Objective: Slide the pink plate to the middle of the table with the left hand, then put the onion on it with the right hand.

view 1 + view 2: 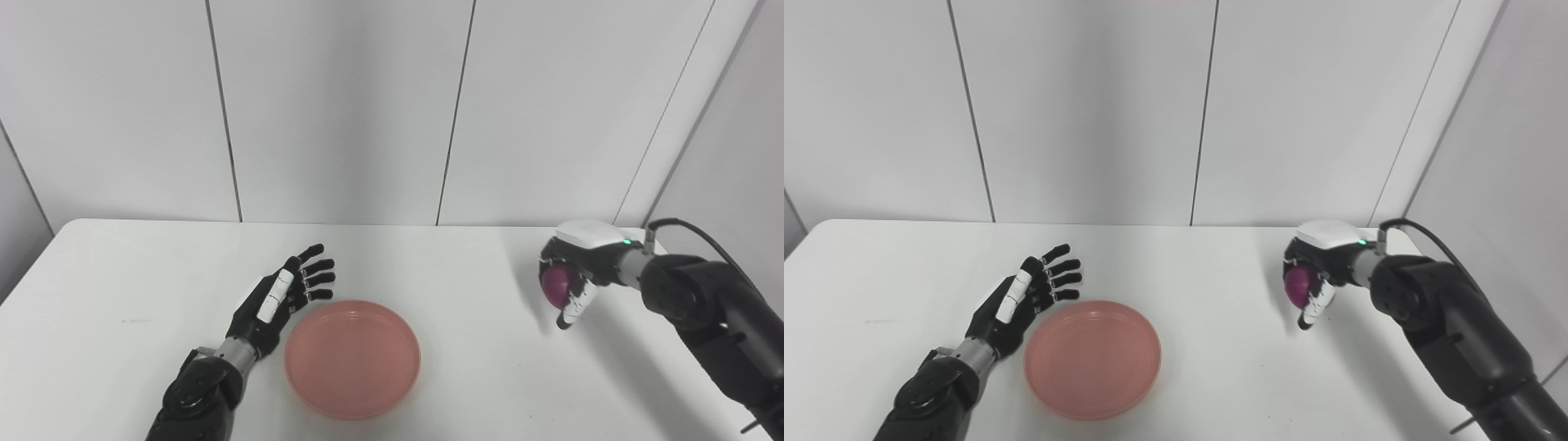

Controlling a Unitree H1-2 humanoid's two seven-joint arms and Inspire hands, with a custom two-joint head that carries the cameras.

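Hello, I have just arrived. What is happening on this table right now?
A humanoid robot is working with both hands at a white table. Its right hand is shut on a small round purple onion, held above the table's right side. The shallow round pink plate sits near the table's middle and has nothing on it. The left hand is open, fingers spread, just beside the plate's left rim and not gripping it. The onion has not yet been put on the plate.
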